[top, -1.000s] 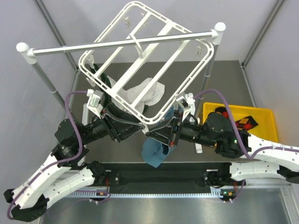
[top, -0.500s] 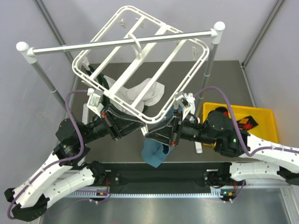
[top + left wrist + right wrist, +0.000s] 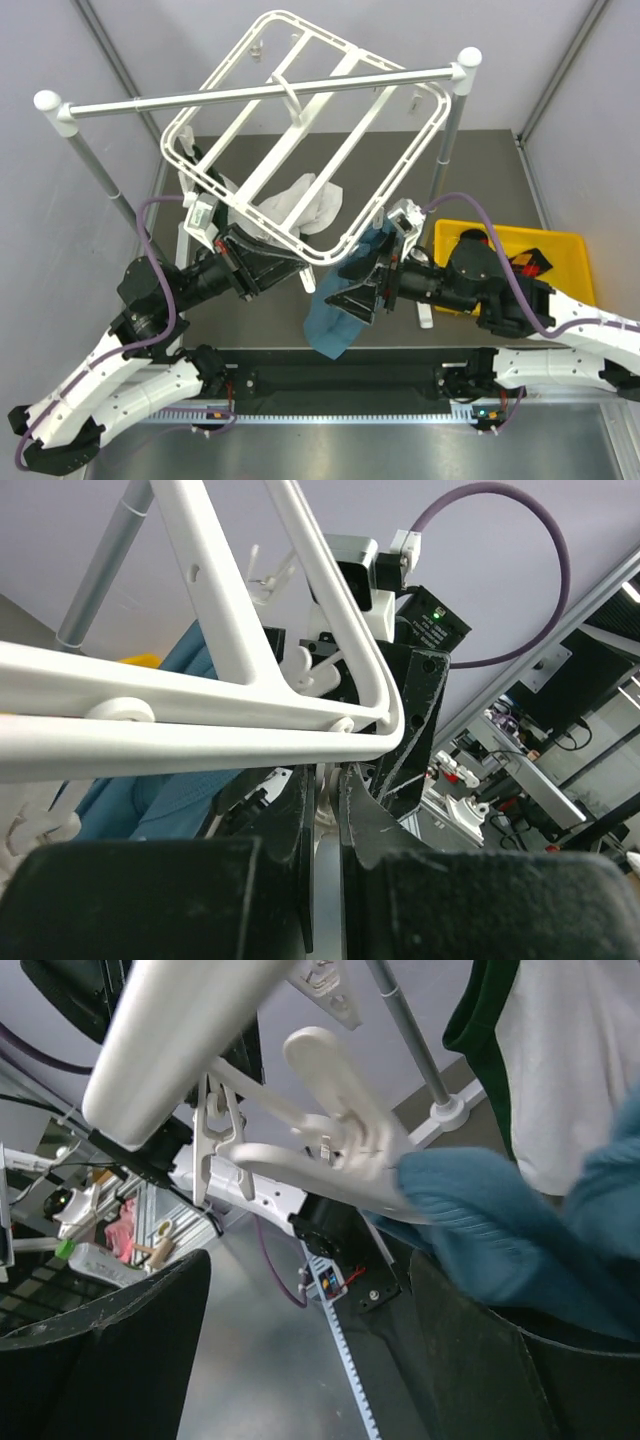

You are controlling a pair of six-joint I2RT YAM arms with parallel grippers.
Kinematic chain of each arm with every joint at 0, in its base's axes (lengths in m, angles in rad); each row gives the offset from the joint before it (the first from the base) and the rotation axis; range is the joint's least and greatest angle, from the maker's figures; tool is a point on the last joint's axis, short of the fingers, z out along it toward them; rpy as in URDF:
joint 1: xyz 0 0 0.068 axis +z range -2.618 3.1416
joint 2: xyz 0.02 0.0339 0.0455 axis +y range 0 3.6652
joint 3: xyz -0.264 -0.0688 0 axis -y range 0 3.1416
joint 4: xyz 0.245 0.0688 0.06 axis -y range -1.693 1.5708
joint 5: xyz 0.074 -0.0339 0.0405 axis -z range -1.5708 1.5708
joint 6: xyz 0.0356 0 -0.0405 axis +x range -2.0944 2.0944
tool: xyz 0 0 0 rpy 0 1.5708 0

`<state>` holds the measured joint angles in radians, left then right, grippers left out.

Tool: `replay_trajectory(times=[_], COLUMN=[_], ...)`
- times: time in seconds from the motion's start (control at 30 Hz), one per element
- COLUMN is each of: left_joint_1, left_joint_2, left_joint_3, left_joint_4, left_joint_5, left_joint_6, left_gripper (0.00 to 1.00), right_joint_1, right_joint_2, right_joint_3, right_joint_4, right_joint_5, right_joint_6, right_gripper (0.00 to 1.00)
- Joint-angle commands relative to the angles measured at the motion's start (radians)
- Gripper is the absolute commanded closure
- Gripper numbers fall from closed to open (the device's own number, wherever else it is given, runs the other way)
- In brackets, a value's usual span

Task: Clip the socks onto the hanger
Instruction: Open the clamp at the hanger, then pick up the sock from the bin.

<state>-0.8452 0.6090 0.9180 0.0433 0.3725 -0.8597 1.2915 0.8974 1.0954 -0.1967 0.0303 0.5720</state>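
A yellow bin [image 3: 562, 240] sits on the bench [image 3: 480, 170] at the right, partly hidden by the right arm. In it lie the socks [image 3: 527, 264], of which only scraps of black with red and orange show. They are well apart from the hanger [image 3: 400, 170], and no sock is on a clip. The hanger hangs tilted by its central hook from the silver rail [image 3: 260, 92], its near corner dipping down between the two arms. A white cloth [image 3: 300, 205] hangs beneath the frame. A teal cloth [image 3: 333, 318] droops from the frame's near right edge towards the arm bases. From above, both pincers show at the frame's near corner, the left one's jaws closed and the right one's spread open. The left wrist view shows the left pincer [image 3: 321, 785] just below the frame's rounded corner, its fingers [image 3: 300, 880] drawn close with only a thin slit between them. Whether they pinch anything cannot be told. That view also catches a sliver of the yellow bin past the frame bars. The right wrist view shows the right pincer [image 3: 305, 1300] spread wide and holding nothing. Above it, a white clip [image 3: 340, 1145] touches the edge of the teal cloth, though whether it bites the fabric is unclear. The white cloth, with a dark green edge, hangs behind.
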Motion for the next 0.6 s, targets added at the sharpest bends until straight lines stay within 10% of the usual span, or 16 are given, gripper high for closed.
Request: replay_trajectory(times=[0.0, 0.3, 0.57], left_joint_1=[-0.002, -0.002, -0.002], left_joint_2=[-0.008, 0.029, 0.048], left_joint_3=[0.031, 0.059, 0.079], left_joint_4=[-0.017, -0.126, -0.177], left_joint_5=[-0.047, -0.095, -0.113], left_joint_6=[0.025, 0.074, 0.090], left_gripper=[1.00, 1.00, 1.00], right_joint_1=[-0.014, -0.014, -0.014], right_joint_2=[-0.061, -0.242, -0.344], right_joint_3=[0.083, 0.112, 0.066], right_joint_4=[-0.145, -0.455, -0.866], right_joint_5=[0.030, 0.186, 0.989], right_joint_6=[-0.066, -0.156, 0.331], right_gripper=[0.20, 0.25, 0.34])
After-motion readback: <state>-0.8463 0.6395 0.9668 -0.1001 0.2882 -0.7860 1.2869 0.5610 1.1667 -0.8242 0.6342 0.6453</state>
